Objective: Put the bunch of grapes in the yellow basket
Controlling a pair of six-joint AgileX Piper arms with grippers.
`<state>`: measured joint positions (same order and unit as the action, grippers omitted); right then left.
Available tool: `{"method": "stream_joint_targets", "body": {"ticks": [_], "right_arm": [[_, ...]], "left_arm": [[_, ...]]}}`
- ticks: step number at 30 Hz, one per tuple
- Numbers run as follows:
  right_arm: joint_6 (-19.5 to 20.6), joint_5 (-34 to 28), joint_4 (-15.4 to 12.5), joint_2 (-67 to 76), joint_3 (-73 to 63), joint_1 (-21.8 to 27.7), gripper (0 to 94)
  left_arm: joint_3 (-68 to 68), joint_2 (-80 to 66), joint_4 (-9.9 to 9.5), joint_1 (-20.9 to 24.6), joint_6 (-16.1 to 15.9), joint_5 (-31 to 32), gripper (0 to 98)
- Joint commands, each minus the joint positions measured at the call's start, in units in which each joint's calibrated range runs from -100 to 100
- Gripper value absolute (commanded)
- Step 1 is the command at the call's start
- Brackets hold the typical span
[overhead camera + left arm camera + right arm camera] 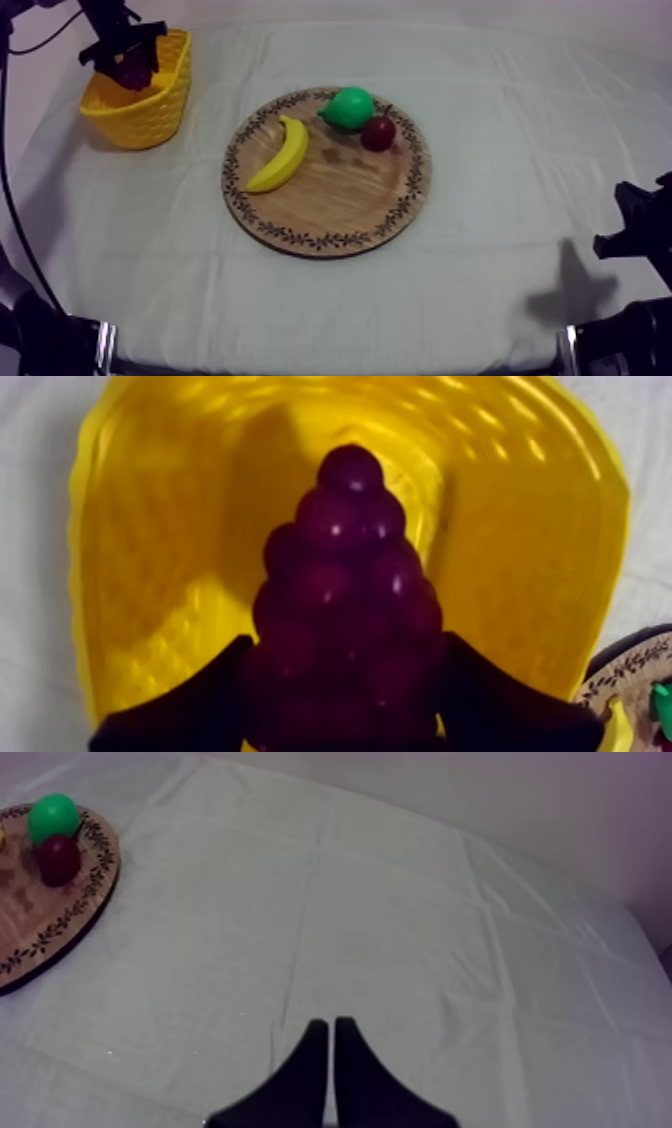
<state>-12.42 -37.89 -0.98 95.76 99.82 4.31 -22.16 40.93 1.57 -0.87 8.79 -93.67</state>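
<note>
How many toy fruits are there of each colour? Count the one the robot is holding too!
Yellow: 1, the banana
Green: 1, the pear
Red: 1, the small red fruit
Purple: 1, the bunch of grapes, held by the left gripper over the yellow basket
Total: 4 toy fruits

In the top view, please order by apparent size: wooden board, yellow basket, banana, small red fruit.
Largest to smallest:
wooden board
yellow basket
banana
small red fruit
The yellow basket sits farther off, yet ranks clearly second.
</note>
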Motion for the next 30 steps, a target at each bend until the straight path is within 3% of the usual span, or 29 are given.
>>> {"method": "stream_joint_targets", "body": {"ticks": [1,6,14,23,30], "right_arm": [[-0.01,-0.02,0.03,0.0,-0.04,-0.02,0.3],[-0.01,-0.02,0.03,0.0,-0.04,-0.02,0.3],[-0.01,-0.02,0.03,0.0,-0.04,-0.02,0.3],[-0.01,-0.02,0.03,0.0,-0.04,-0.02,0.3],[-0.01,-0.02,0.03,0.0,-0.04,-0.02,0.3]], "left_arm": [[0.03,0.24,0.08,0.18,-0.02,0.08,77.6],[0.13,0.24,0.19,0.42,-0.09,0.4,91.4],[2.04,-3.34,0.36,0.19,0.1,1.5,94.4],[9.97,-15.74,0.5,-1.63,0.57,3.95,62.9],[21.97,-28.98,0.01,-3.0,0.71,9.29,39.1]]}}
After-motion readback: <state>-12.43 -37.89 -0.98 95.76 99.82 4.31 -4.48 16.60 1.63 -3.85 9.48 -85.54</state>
